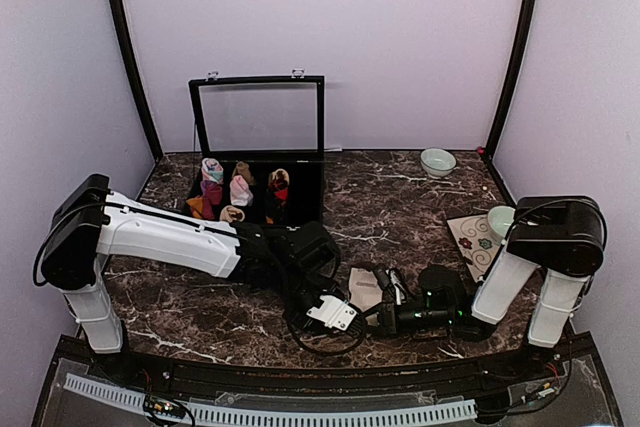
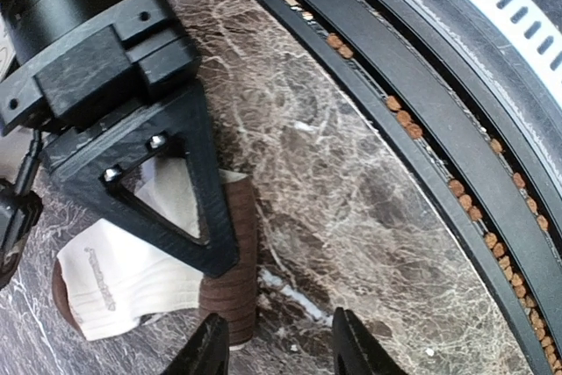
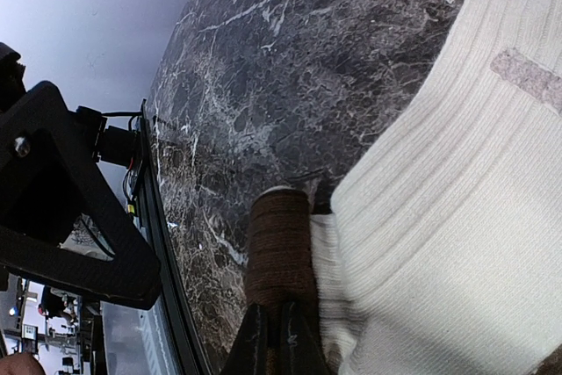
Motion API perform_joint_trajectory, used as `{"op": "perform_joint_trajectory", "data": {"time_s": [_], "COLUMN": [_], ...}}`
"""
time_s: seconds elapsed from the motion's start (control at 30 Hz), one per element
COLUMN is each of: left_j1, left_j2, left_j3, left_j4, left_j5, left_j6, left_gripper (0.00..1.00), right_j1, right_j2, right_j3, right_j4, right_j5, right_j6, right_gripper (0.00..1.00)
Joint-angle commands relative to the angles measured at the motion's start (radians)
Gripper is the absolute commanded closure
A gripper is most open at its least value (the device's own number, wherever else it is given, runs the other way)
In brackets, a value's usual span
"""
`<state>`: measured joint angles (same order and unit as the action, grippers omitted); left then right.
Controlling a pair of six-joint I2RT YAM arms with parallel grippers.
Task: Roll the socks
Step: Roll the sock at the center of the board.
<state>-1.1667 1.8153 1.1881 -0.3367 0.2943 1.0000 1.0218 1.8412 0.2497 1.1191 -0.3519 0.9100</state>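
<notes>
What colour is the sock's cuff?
Brown: the cuff ends a cream sock. The right wrist view shows it best.

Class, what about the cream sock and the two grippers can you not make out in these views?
- Left wrist view: bottom edge cuts the left gripper to its tips.
- Right wrist view: right gripper pinches the brown cuff; cream sock runs off the right edge.
- Top view: both grippers cover part of that sock; its fold is unclear.

Dark marble table (image 1: 400, 202) within plain lilac walls (image 1: 400, 37), black corner posts (image 1: 128, 47)
</notes>
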Motion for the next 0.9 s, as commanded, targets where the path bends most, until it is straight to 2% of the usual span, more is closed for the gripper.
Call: {"op": "perform_joint_trajectory", "data": {"time_s": [0.0,0.1,0.4,0.87], "left_j1": [0.013,0.013,0.013,0.006], "left_j2": [0.002,0.019,0.057,0.129], "left_j3": [-0.041,-0.064,-0.089,-0.079], "left_j4": [0.120,0.194,0.213,0.234], "left_j5": [-0.048,-0.072,-0.062,-0.052], "left_j6": [-0.001,0.024,0.074,0.059], "left_gripper": [0.59,0.60,0.74,0.83], "right_j1": [-0.008,-0.008,-0.008,-0.008], "right_j2": [0.079,0.077,0.083,0.079], "right_j3": [-0.058,-0.059,-0.063,-0.064], "right_j4": [-0.385,-0.386,-0.369,-0.348], "right_j5": [0.054,0.056,0.051,0.048], "right_j6": [-0.028,-0.027,-0.019,-0.010], "right_gripper": [0.99,0.99,0.99,0.99]}}
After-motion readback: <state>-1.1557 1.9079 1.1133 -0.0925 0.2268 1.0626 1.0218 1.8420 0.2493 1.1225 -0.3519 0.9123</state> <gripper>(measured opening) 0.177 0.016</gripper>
